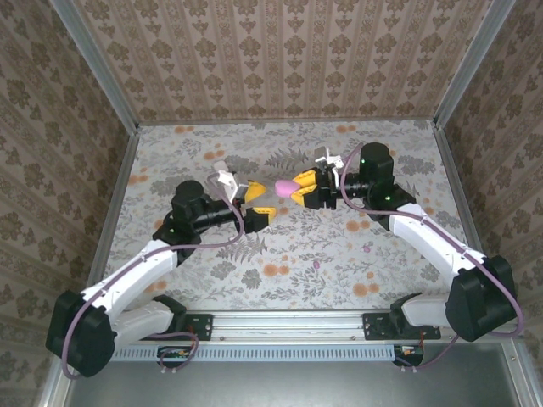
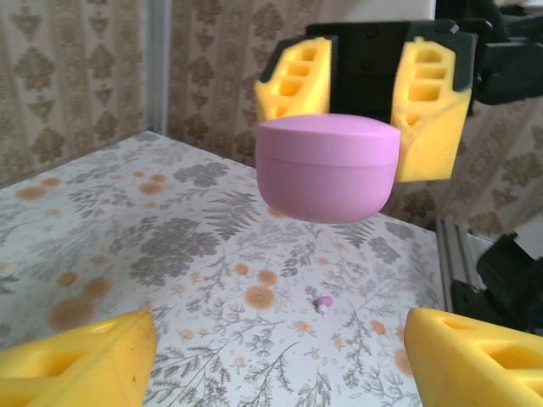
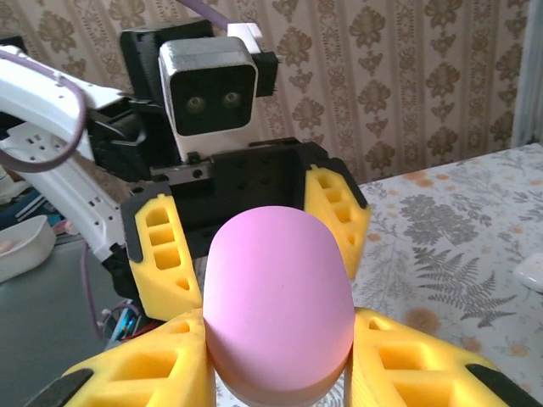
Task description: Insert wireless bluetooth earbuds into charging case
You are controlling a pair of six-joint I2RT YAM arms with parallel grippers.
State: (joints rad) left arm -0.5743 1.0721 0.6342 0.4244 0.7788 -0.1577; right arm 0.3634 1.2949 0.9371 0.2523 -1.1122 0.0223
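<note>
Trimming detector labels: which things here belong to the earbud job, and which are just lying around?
Job: pink charging case in right gripper; open left gripper; pink earbud; second pink earbud.
Lying about: white rounded item, unidentifiable; floral tablecloth.

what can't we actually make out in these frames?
1. Pink case interior: left wrist view, the closed lid hides whatever is inside.
2. White object: right wrist view, cut off by the right edge; cannot be identified.
3. Pink earbud: top view, too small to tell its orientation.
</note>
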